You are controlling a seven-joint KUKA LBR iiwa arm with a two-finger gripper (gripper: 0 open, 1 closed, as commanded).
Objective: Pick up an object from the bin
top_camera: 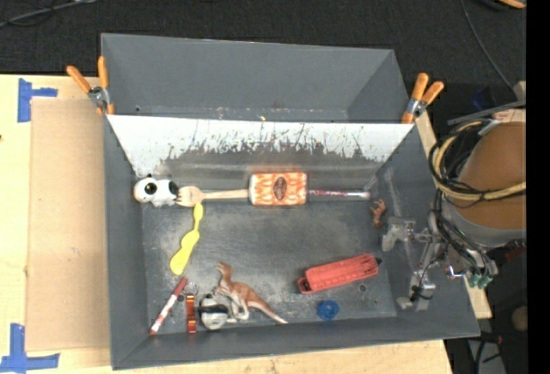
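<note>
Gripper (418, 288): hanging low just right of red block (339, 273), beside bin wall (391, 183); open or clenched, cannot tell. Probably standing there for coming at block's right end, as nearest thing. Blue cap (326, 309) lying just below-left of block, dinosaur (243, 295) further left, brush (278, 189) above, all lying flat and apart, leaving room for grasping.

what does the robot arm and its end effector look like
A rounded orange-brown cover caps the wrist, with black and pale yellowish cables looped around it. Below it, the end effector is a small cluster of grey and silver metal parts, with thin dark wires running down to it.
</note>
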